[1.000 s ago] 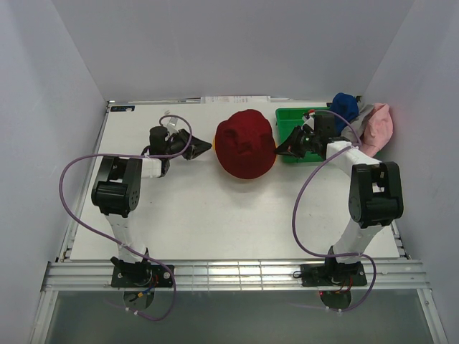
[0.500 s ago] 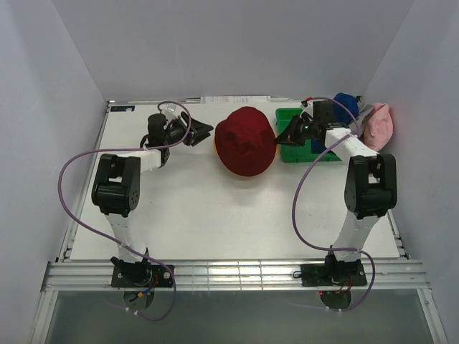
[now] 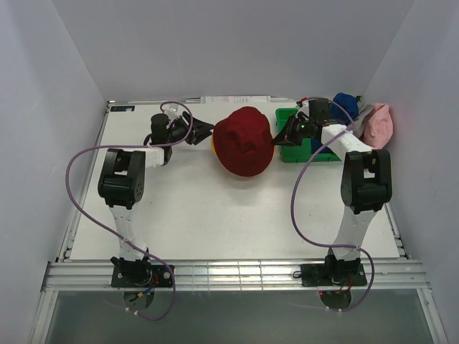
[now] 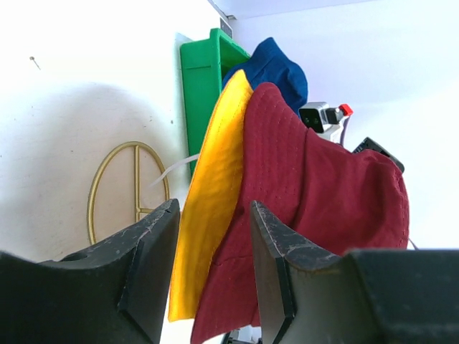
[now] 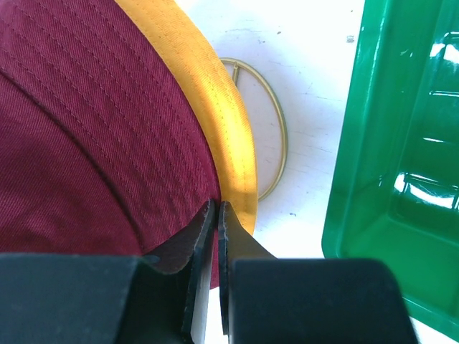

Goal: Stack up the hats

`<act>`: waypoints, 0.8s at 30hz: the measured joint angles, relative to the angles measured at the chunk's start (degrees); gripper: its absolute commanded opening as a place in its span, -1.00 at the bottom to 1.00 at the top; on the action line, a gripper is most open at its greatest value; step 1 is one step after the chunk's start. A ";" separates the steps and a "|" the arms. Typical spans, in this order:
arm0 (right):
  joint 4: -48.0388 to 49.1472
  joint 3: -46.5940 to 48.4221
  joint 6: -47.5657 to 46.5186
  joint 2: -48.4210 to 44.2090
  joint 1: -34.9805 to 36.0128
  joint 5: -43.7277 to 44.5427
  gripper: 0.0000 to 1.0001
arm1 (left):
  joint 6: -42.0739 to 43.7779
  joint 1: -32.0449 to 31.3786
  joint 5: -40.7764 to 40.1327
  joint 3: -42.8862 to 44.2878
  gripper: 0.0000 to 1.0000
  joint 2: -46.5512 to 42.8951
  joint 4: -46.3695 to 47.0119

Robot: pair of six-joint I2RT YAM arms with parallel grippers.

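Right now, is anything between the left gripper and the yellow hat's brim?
Nothing visible: the open left gripper faces the yellow hat, its brim lined up with the gap between the fingers, under the dark red hat.

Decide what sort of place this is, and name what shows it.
Probably a robotics lab test cell: a left arm and right arm bolted to a metal rail, a white table boxed in by plain walls, with a dark red hat as prop.

Matt stitched cloth of dark red hat (image 5: pixel 86 129) and yellow hat (image 5: pixel 215 107); glossy plastic bin (image 5: pixel 387 143); gold wire stand (image 4: pixel 136 179)
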 measured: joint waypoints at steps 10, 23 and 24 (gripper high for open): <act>-1.22 1.05 -0.70 0.57 0.17 0.13 -0.84 | -2.67 0.00 0.42 0.00 0.07 0.87 5.57; -2.58 1.79 -1.46 0.66 0.22 0.35 -0.84 | -2.36 0.00 0.61 0.17 0.06 0.87 7.45; -2.58 1.86 -1.51 0.66 0.22 0.37 -0.84 | -2.34 0.00 0.66 0.17 0.06 0.87 7.63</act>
